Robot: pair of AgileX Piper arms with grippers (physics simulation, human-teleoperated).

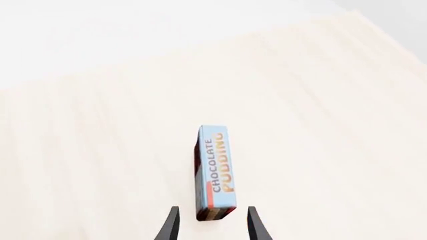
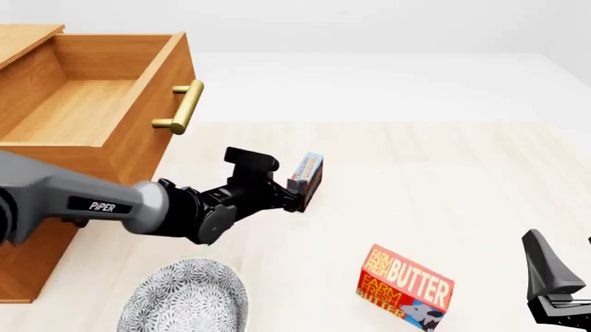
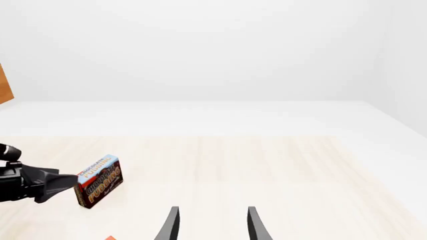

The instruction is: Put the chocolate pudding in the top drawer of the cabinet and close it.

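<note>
Chocolate pudding (image 2: pixel 308 174), a small thin flat box with a light blue upper part, a dark brown lower part and red edges, stands on its narrow edge on the pale wooden table (image 2: pixel 443 180), a little tilted. In the left wrist view its blue edge (image 1: pixel 216 170) faces the camera, printed with "CHOCOLATE" in dark letters and "PUDDING" in gold, and the brown band shows at the near end. In the right wrist view the broad face (image 3: pixel 99 181) is seen, brown with gold lettering under the blue strip.

The left gripper (image 2: pixel 293 195), black at the end of a grey arm marked "PIPER", has its tips right at the near end of the box. Its two dark fingers (image 1: pixel 169 226) are spread, one on each side of the box's near end, with a gap showing between each finger and the box; whether either touches it cannot be told.

The orange-brown wooden cabinet (image 2: pixel 32 277) stands at the left of the front view, and its top drawer (image 2: pixel 93 104) is pulled out, its inside bare, with a brass bar handle (image 2: pixel 185 106) on its front. The pudding lies to the right of the drawer, apart from it.

The right gripper (image 3: pixel 210 225) is well away from the box at the table's right, fingers spread with nothing between them. A red-and-yellow butter box (image 2: pixel 406 287) lies near the front edge, and a grey patterned plate (image 2: pixel 185 297) sits by the cabinet's foot.
</note>
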